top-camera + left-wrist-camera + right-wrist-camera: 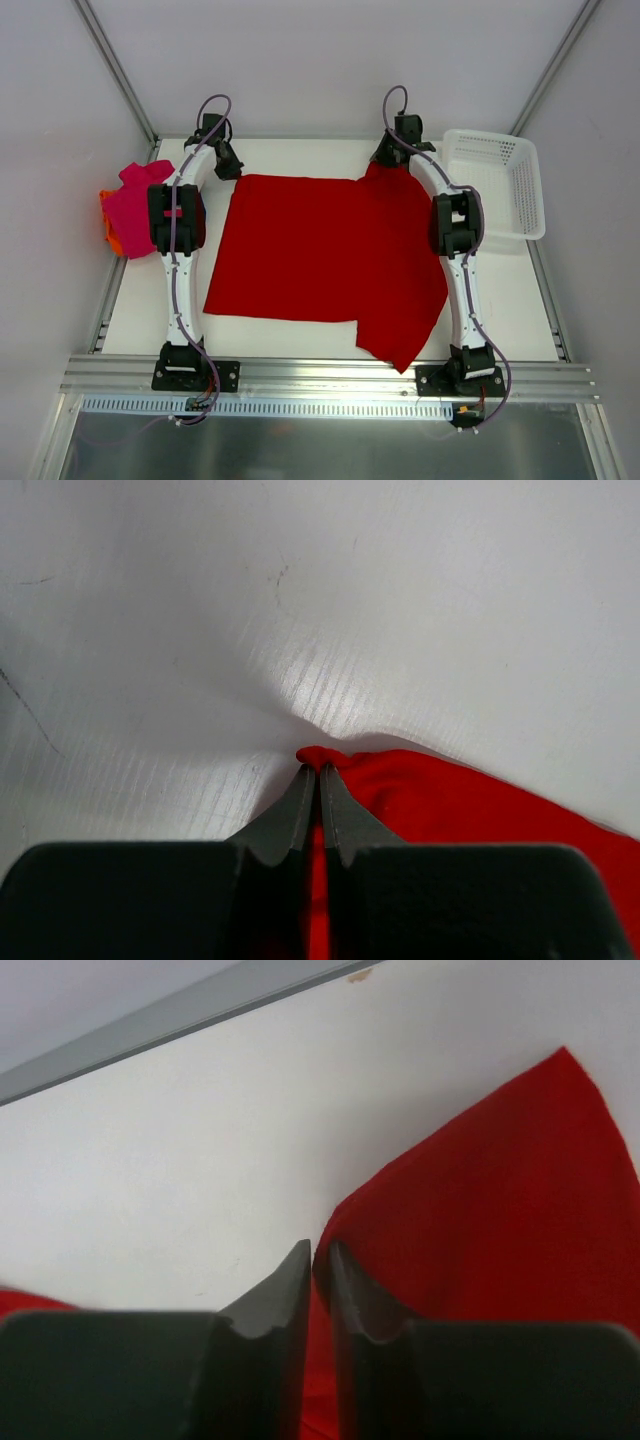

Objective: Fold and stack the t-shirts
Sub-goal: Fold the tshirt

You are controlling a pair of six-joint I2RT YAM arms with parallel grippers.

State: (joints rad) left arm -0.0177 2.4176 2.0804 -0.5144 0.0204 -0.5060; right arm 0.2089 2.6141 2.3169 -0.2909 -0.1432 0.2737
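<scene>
The bright red t-shirt (pixel 320 255) lies spread over the middle of the white table, one part hanging over the near edge at the right. My left gripper (pixel 228 165) is shut on its far left corner; the left wrist view shows red cloth (pixel 440 795) pinched between the fingertips (pixel 298 790). My right gripper (pixel 385 155) is shut on the far right edge; red cloth (pixel 500 1220) fills the gap between its fingers (pixel 290 1280). A magenta-pink t-shirt (pixel 135 205) lies bunched at the table's left edge with orange cloth (pixel 110 235) under it. The dark blue t-shirt is mostly hidden under the left arm.
A white plastic mesh basket (pixel 495 185) stands at the far right of the table. A metal frame rail (pixel 330 375) runs along the near edge. White walls close in at the back and sides.
</scene>
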